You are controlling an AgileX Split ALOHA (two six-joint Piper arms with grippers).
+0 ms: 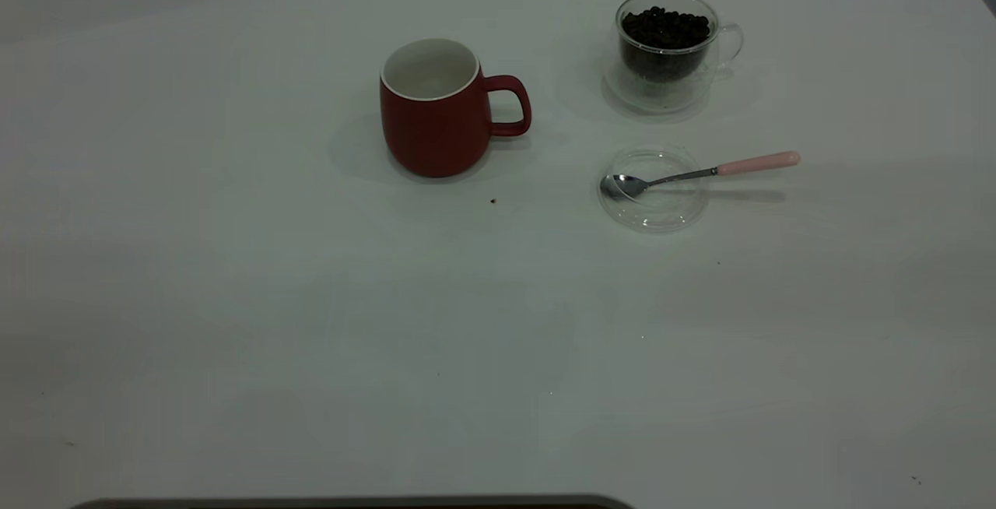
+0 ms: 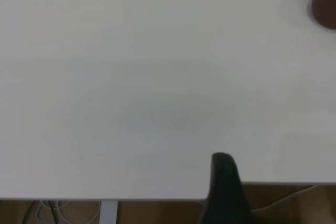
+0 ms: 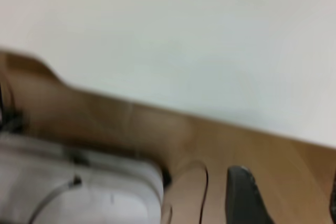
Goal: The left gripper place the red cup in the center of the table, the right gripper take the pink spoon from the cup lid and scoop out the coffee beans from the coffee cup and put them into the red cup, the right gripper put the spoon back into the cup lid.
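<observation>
The red cup [image 1: 440,116] stands upright near the middle of the white table [image 1: 233,299], handle to the right, its white inside bare. The cup's edge [image 2: 325,1] also shows far off in the left wrist view. The clear coffee cup [image 1: 668,50] at the back right holds the coffee beans [image 1: 665,30]. In front of it lies the cup lid [image 1: 654,190]. The pink spoon [image 1: 700,173] rests with its bowl in the lid and its handle pointing right. My left gripper [image 2: 223,187] hangs over the table's edge. My right gripper [image 3: 287,198] is open and empty, off the table above the floor.
A single dark speck [image 1: 492,201] lies on the table in front of the red cup. A dark strip [image 1: 350,503] runs along the near edge. Beside the table, the right wrist view shows wooden floor, a grey-white case [image 3: 79,192] and a thin cable [image 3: 202,192].
</observation>
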